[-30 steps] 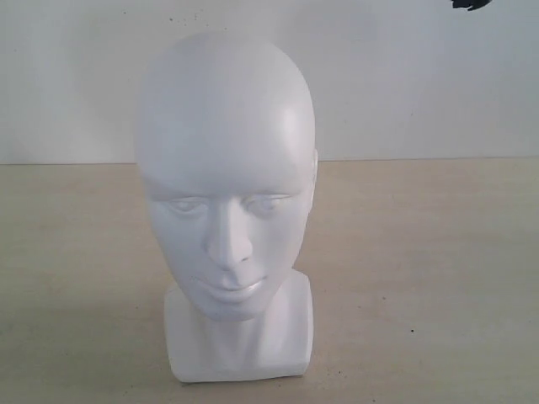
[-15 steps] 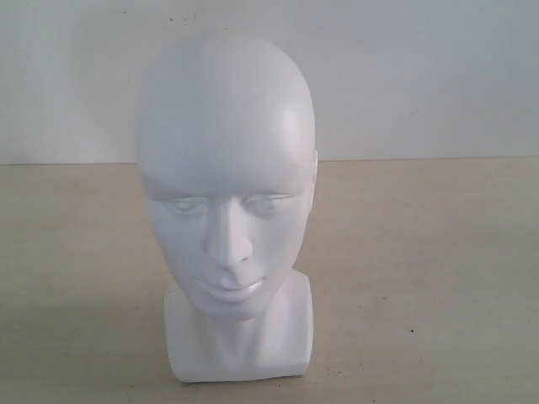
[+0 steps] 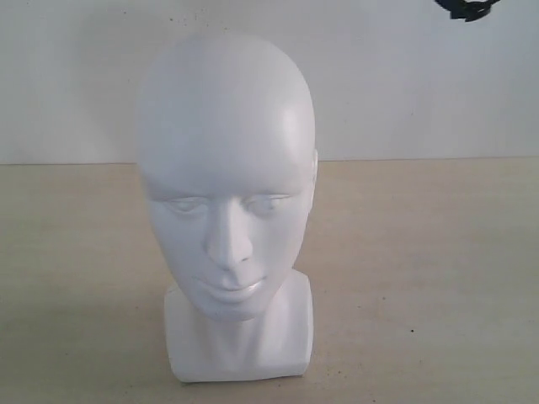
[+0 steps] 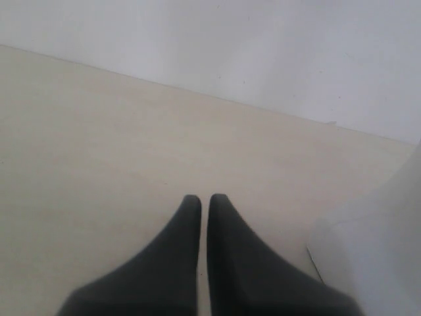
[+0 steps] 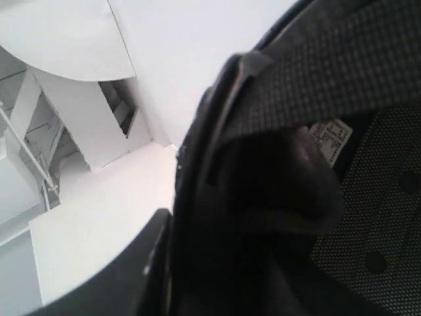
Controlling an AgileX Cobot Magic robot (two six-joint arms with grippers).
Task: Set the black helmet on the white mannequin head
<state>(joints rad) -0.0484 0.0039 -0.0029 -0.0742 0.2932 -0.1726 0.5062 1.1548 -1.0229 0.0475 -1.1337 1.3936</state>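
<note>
Pale wood table (image 3: 438, 278) across the whole near ground, plain white wall (image 3: 76, 84) behind it at the far side. White mannequin head (image 3: 226, 168) upright on the table at about centre, face toward the exterior camera, bare on top, squarish base flat on the wood.

Black helmet (image 5: 296, 99) not on the head: up in the air, seen only from the right wrist camera, inside facing that camera. Padded dotted lining, mesh liner and dark rim filling most of that view. Small white label (image 5: 332, 135) stitched inside.

Right gripper (image 5: 177, 227) clamped on the helmet rim: 1 dark finger lying along the outside of the shell, the other hidden inside.

Left gripper (image 4: 200, 201) closed, 2 dark fingers pressed tip to tip, nothing between them, low over bare table. Edge of the head's base just beside it in the left wrist view, not touching.

Small black shape (image 3: 468, 7) at the top right edge of the exterior view, high over the table and well apart from the head; cannot tell whether helmet or arm.
</note>
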